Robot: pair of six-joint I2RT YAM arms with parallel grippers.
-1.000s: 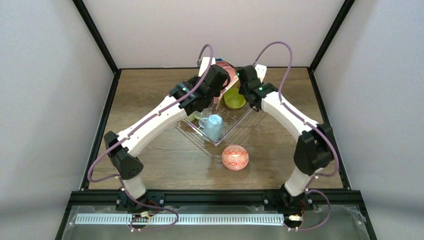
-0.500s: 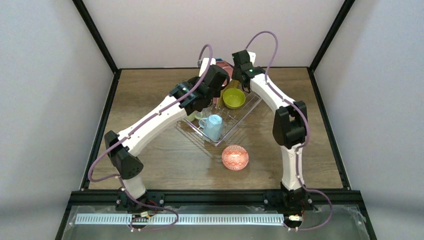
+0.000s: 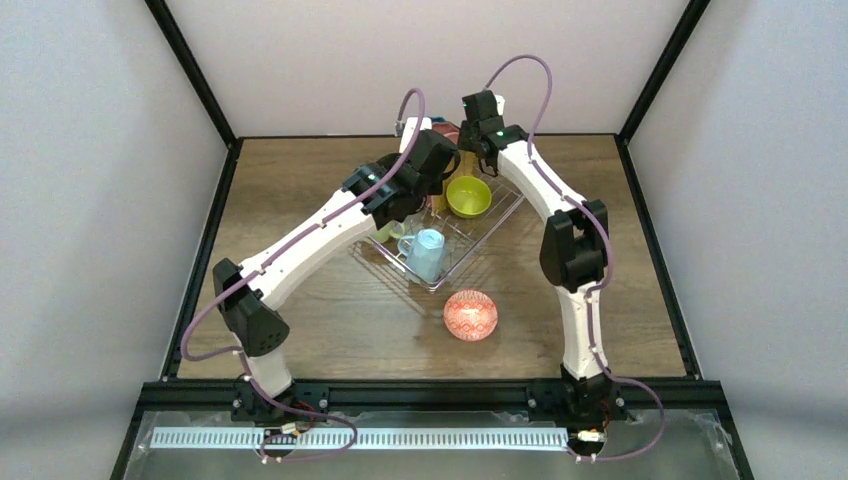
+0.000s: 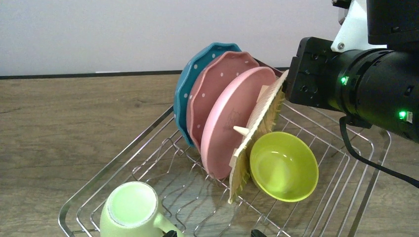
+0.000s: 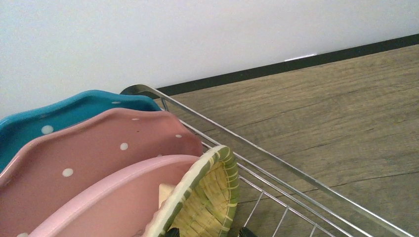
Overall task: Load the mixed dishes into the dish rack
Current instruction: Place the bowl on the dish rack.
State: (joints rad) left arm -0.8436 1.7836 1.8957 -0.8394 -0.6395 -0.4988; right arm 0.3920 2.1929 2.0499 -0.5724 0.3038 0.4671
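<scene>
woven plate leans in the dish rack right ahead of the right end effector, jaws spread, nothing held. i'd pinch its rim gently, clear of the pink plate beside it.

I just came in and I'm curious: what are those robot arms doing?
A robot is loading dishes into a wire rack. The right gripper is at the rim of the woven plate, which stands next to a pink plate. The left gripper hangs open over the rack, holding nothing. A red bowl sits outside on the table.
</scene>
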